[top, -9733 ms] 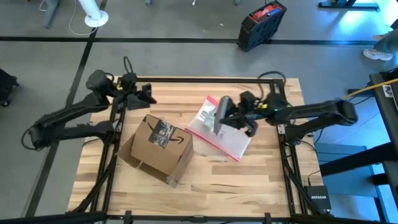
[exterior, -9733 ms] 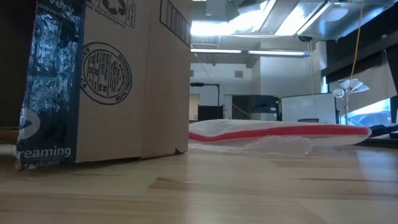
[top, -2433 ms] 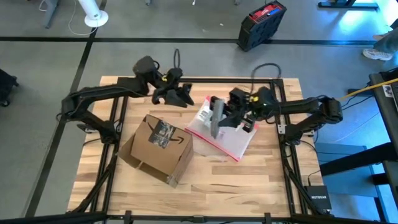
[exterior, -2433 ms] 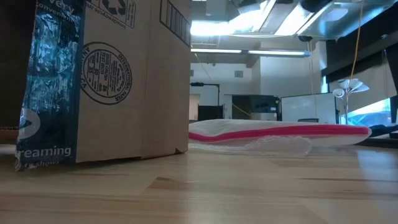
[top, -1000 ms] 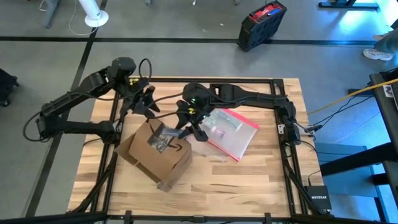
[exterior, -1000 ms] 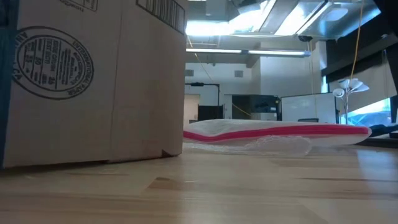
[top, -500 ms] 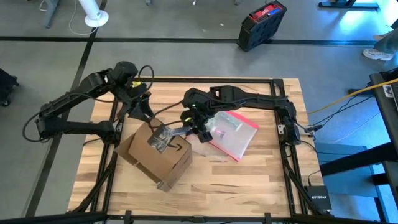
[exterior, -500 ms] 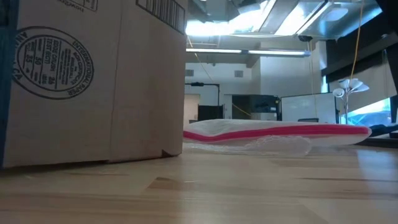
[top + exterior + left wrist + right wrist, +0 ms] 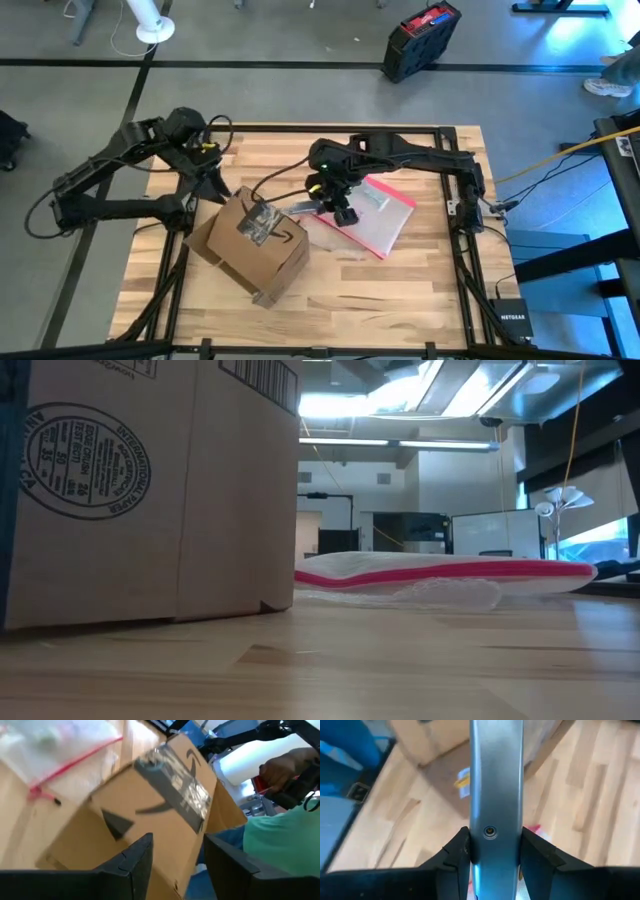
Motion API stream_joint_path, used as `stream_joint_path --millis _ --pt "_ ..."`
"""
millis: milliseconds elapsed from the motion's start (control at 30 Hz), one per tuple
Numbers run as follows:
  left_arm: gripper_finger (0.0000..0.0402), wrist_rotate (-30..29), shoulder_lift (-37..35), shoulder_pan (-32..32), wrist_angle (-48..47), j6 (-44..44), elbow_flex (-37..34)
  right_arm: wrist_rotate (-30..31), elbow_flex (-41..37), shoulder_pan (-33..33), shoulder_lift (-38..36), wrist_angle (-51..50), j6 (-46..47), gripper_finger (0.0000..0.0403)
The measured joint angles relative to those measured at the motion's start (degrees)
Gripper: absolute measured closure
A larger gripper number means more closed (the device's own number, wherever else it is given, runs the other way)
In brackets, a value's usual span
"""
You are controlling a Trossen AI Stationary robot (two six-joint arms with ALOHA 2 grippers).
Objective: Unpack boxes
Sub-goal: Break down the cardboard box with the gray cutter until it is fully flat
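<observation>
Beside box [image 9: 255,240], right gripper [image 9: 340,212] grips tool [image 9: 496,795]

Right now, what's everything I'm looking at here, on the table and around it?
box: one, brown with black tape, table's left half, tilted
pouch: one, clear with red edge, flat, right of box
tool: one, silver bar, in right hand
case: one, black and red, on floor beyond table
table: one, light wood
person: one, green top, at the table's near side
left hand: open, at box's far corner
right hand: shut on tool, over pouch's near edge
</observation>
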Motion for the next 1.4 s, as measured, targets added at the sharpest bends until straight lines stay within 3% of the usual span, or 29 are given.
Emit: stream_joint_path --millis 367,567,700,900,1133,1400 --pt "0.0237 2.3 1.4 0.0 -4.9 -1.8 0.0 -10.6 -1.7 4.4 -1.5 -8.2 2.1 0.0272" --pt "0.0238 4.8 6.1 -0.4 -2.1 0.4 -1.8 -7.8 -2.8 7.0 -1.4 -8.5 3.8 0.0272" --pt "0.0238 6.4 9.0 -1.8 4.9 -0.2 -3.0 -5.9 -2.8 7.0 -1.9 -8.7 6.2 0.0272" --pt "0.0238 4.3 12.6 -2.6 18.5 -4.9 -3.3 -5.5 -2.8 7.2 -2.8 -10.0 7.5 0.0272" --pt "0.0238 2.3 17.2 -2.6 24.2 -5.9 -3.6 -2.7 -2.8 7.1 -5.7 -12.8 7.7 0.0272" --pt "0.0238 2.1 19.9 -3.1 34.2 -9.8 -3.5 -1.0 -2.7 7.1 -7.5 -3.9 5.3 0.0272"
